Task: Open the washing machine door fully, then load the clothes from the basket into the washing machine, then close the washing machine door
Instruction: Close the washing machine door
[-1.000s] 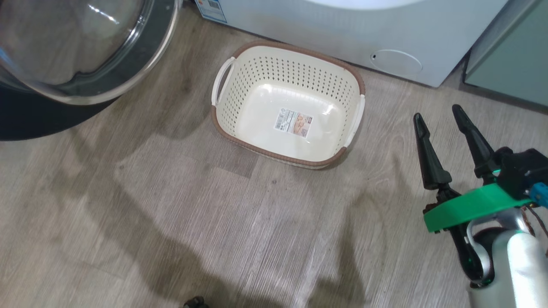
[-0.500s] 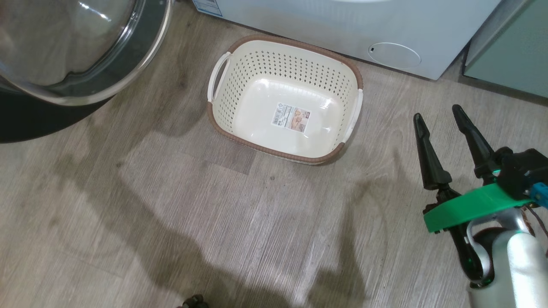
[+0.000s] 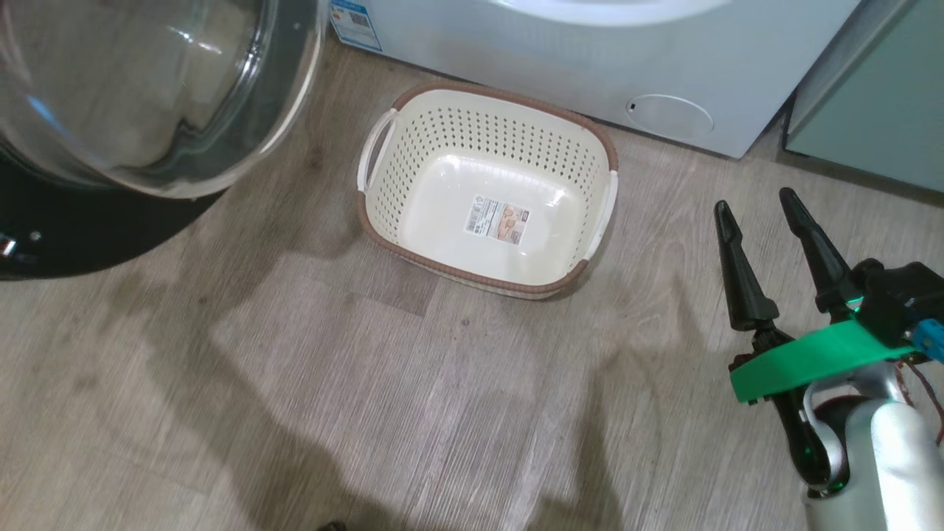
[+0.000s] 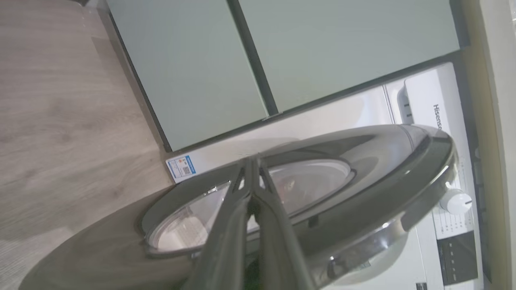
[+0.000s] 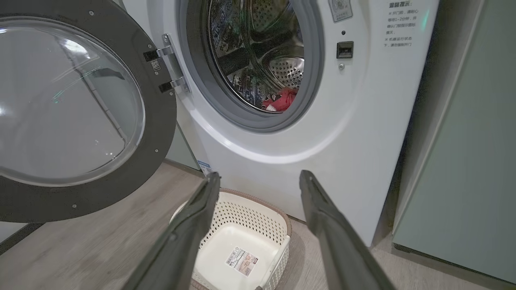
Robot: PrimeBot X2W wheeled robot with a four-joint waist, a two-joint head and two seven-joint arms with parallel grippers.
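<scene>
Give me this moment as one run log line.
basket: empty, on floor | clothes: inside washing machine | washing machine door: open | left hand: shut, near door | right hand: open, empty

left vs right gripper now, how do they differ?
Left gripper is shut, jaws pressed together; right gripper is open, jaws well apart. Left gripper points at the door; right gripper points toward the washer, above the basket. Shared: both are long and dark, and neither holds anything.
</scene>
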